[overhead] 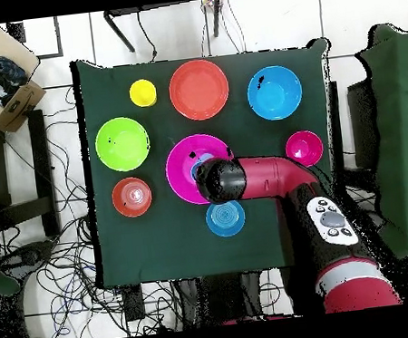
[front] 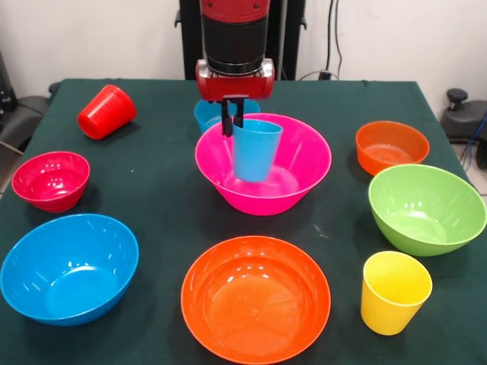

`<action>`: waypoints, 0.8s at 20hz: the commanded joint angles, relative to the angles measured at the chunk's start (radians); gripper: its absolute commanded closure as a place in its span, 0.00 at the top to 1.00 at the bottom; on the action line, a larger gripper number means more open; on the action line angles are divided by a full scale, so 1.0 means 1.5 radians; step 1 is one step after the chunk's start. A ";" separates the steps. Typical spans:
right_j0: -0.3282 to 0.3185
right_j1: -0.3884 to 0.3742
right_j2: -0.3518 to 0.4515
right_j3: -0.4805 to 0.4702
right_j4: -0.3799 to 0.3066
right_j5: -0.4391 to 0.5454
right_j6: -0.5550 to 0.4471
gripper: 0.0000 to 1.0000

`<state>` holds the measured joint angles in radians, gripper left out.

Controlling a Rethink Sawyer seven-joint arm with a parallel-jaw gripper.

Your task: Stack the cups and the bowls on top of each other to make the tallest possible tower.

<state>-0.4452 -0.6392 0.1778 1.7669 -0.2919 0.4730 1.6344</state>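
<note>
Gripper pinching rim of light blue cup, upright inside pink bowl mid-tabletop; apparently touching bowl floor, straight below; ready for release.

My arm is glossy red with black bands at its joints. A grey panel with dark buttons sits on it. Its red wrist block carries a gripper with two black fingers.
</note>
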 commanded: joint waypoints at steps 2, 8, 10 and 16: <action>0.019 0.003 0.015 0.024 0.003 -0.028 0.082 0.00; 0.017 0.003 0.017 0.022 -0.001 -0.039 0.077 1.00; 0.012 -0.003 0.015 0.025 0.001 -0.022 0.071 1.00; 0.011 -0.029 0.020 0.034 0.015 0.004 0.070 1.00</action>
<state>-0.4341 -0.6525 0.1781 1.7758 -0.2909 0.4730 1.6344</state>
